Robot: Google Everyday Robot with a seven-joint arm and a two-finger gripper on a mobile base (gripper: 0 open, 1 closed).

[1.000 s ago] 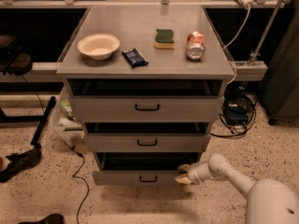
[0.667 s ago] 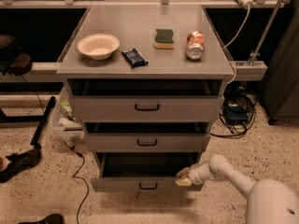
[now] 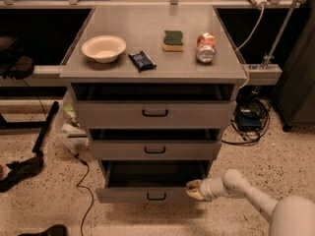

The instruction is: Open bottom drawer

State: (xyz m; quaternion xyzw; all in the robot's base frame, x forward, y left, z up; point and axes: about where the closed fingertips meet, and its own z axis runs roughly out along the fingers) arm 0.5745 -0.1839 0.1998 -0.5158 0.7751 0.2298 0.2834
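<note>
**Bottom drawer out a bit more**

Look low on the grey cabinet point(image 3: 147, 23) for the bottom drawer point(image 3: 123, 195). Pulled out further than a second ago, with more of the dark inside on show. Sticks out well past the middle drawer point(image 3: 123, 150) and the top drawer point(image 3: 113, 114) above. Not all the way out yet, by the look of it.

Find the gripper point(image 3: 197, 190) at the right end of that drawer front, touching it, well to the side of the little black handle point(image 3: 156, 196). Moved toward the camera together with the front, so most likely doing the pulling. Open only a little, but cannot tell if holding the edge or just hooked on it.

Good news for the task: opening well under way, maybe half done or more. Next, likely just more of the same pull, straight back. Careful with a pull from one end, though: easy to twist the drawer and jam it. Better to go slow and steady.

Up on top: a bowl point(image 3: 104, 48), a dark packet point(image 3: 142, 60), a sponge point(image 3: 173, 40) and a can point(image 3: 205, 47). Same spots as before, so no bumps or shakes from the pull.
</note>
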